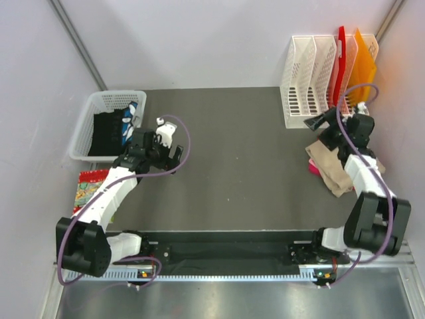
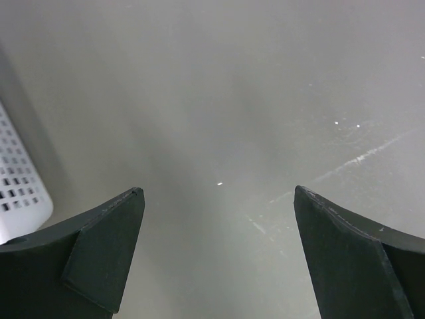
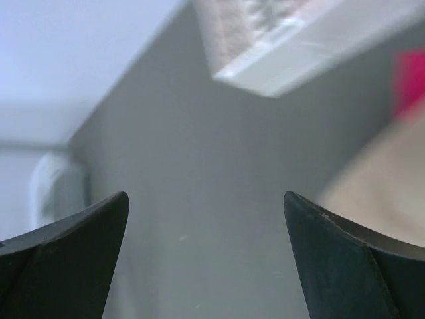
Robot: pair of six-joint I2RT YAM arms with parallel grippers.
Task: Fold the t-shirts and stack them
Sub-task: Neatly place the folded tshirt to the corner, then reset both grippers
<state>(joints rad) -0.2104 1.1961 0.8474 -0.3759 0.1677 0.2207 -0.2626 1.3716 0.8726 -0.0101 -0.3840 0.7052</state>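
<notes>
A folded beige t-shirt (image 1: 332, 167) lies at the table's right edge on top of a pink garment (image 1: 312, 169). It shows blurred in the right wrist view (image 3: 382, 179), with the pink garment (image 3: 408, 80) behind it. My right gripper (image 1: 317, 121) (image 3: 206, 196) is open and empty, hovering just beyond the beige shirt. Dark garments (image 1: 109, 131) lie in a white basket (image 1: 89, 113) at the far left. My left gripper (image 1: 171, 141) (image 2: 219, 193) is open and empty over bare table, to the right of the basket.
A white file rack (image 1: 309, 83) with red and orange folders (image 1: 355, 60) stands at the back right; it also shows in the right wrist view (image 3: 299, 40). A colourful packet (image 1: 88, 187) lies at the left edge. The basket's corner (image 2: 20, 193) shows in the left wrist view.
</notes>
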